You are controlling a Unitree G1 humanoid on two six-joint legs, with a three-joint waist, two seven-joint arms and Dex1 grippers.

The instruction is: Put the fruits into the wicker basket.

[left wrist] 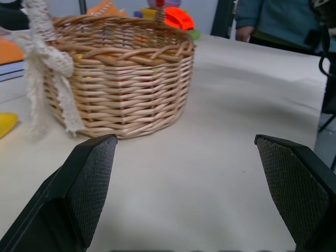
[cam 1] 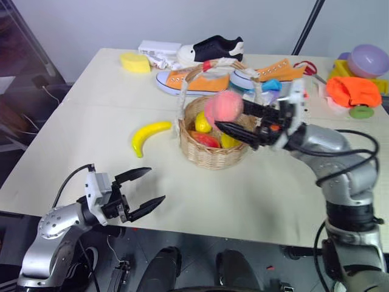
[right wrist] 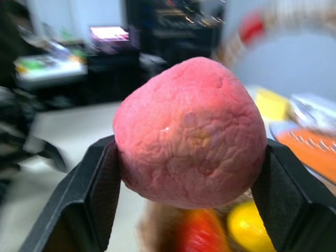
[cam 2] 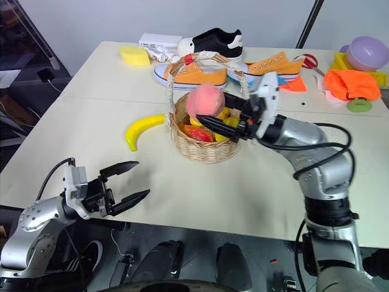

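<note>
Surface (cam 1: 91, 121): pale, wide, carried everything. Shoes and other clutter sat along its far edge, well apart from the work.

Basket (cam 1: 213, 152): round wicker, upright near the middle of the surface, tall arched handle crossing over its mouth. Yellow and red small fruits (cam 1: 209, 131) were already inside.

Right gripper (cam 1: 234, 118): level, reaching in from the robot's right, jaws clenched on the peach (cam 1: 223, 107). The wrist view showed both pads pressed flat against its sides, a firm hold. The peach hung just above the basket rim, near the handle.

Left gripper (cam 1: 141, 191): near the front edge of the surface, jaws spread wide and holding nothing.

Banana (cam 1: 149, 135): lay on the surface just beside the basket, on the robot's left, not yet inside.

Judgement on the step in hand, dropping the peach in: carry it clear of the handle arch and over the open middle. Lower it close to the fruit pile before letting go, since a round fruit dropped from height could bounce off the rim. Release by opening fully, then withdraw without catching the handle. Banana probably next.
</note>
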